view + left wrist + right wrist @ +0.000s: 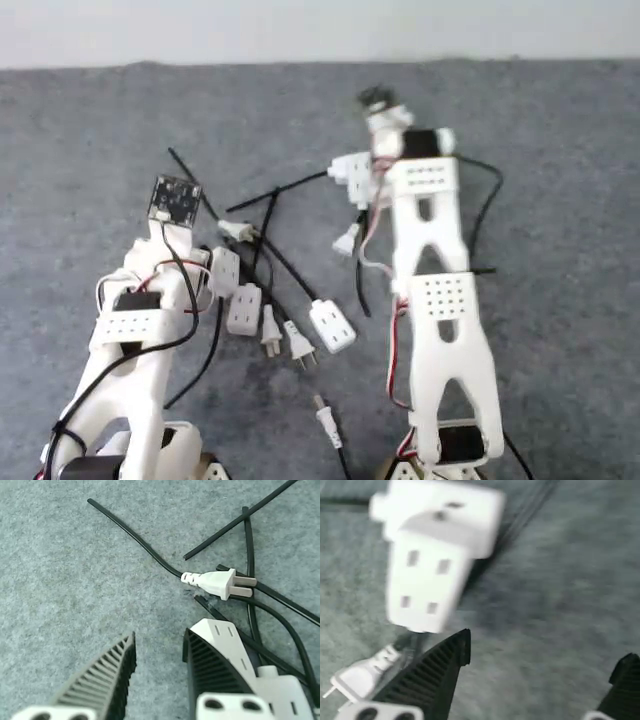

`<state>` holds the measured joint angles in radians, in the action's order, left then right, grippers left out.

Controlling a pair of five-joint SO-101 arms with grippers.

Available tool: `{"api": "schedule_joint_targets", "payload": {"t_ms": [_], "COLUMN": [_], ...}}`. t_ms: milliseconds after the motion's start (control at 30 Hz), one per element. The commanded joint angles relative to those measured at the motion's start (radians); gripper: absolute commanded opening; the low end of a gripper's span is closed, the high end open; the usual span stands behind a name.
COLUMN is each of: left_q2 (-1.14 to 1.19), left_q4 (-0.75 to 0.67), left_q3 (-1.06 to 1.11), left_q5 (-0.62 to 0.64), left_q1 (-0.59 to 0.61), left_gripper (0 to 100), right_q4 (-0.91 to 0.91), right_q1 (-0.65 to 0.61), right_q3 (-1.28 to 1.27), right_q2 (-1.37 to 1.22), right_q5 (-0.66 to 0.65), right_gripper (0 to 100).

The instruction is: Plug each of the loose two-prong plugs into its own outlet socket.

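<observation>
We take as reference the white two-prong plug with a ribbed collar [214, 582], which lies flat and unplugged on the grey felt-covered bench [60, 580]. All positions below are given relative to this plug.

**Left hand.** The left hand [160, 639] sits just short of the reference plug. Its two black ribbed fingers [107, 677] are apart and hold nothing. The plug lies ahead of the fingertips, offset toward the finger that has a white slotted outlet block [225, 632] behind it. We cannot tell whether that block touches the finger.

**Long axis.** The plug's long axis runs crosswise to the direction in which the fingers point. Its black cord [135, 537] leaves on one side. On the other side its metal prongs aim at a bundle of crossing black cables [248, 545].

**Right hand.** In the high view the right arm stands well apart from the reference plug, on the side toward which the prongs point. The right hand [545, 650] is also spread and empty. It is next to a second white outlet block with two pairs of slots [430, 575], and a smaller white plug [360, 677] lies close by.

**Assessment.** We judge the left arm to be the nearer one to the reference plug. No plug appears seated in a socket yet. The coming move probably calls for a short advance with the fingers placed on either side of the plug body. The wrist must be turned so that the fingers close across the body's width, not along its length. The crossing cables under the prongs could drag when the plug is lifted.
</observation>
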<state>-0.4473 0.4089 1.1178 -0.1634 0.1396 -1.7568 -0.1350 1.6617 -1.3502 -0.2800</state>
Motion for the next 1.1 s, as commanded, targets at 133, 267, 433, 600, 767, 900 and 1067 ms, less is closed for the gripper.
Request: {"api": "schedule_joint_targets", "payload": {"t_ms": [133, 267, 433, 600, 767, 900, 1067], "left_q2": [-0.006, -0.006, -0.006, -0.006, -0.006, -0.006, -0.006], "left_q4": [-0.025, -0.025, -0.025, -0.025, -0.025, -0.025, -0.025], "left_q3": [-0.002, -0.002, -0.002, -0.002, -0.002, -0.002, -0.002], "left_q5": [-0.014, -0.014, -0.014, -0.014, -0.014, -0.014, -0.014], "left_q1": [0.0, 0.0, 0.0, 0.0, 0.0, 0.0, 0.0], "left_gripper": [16, 16, 16, 16, 16, 16, 16], "right_q4": [-0.044, -0.045, -0.047, -0.047, -0.047, -0.047, -0.045], "right_q1": [0.177, 0.199, 0.156, 0.021, -0.18, -0.311, -0.424], "right_q3": [0.014, 0.012, 0.012, 0.012, 0.011, -0.081, -0.476], "right_q2": [0.357, 0.484, 0.61, 0.746, 0.891, 1.001, 1.233], "right_q5": [0.011, 0.011, 0.011, 0.011, 0.011, 0.011, 0.011], "right_gripper": [42.8, 42.8, 42.8, 42.8, 42.8, 42.8, 42.8]}}
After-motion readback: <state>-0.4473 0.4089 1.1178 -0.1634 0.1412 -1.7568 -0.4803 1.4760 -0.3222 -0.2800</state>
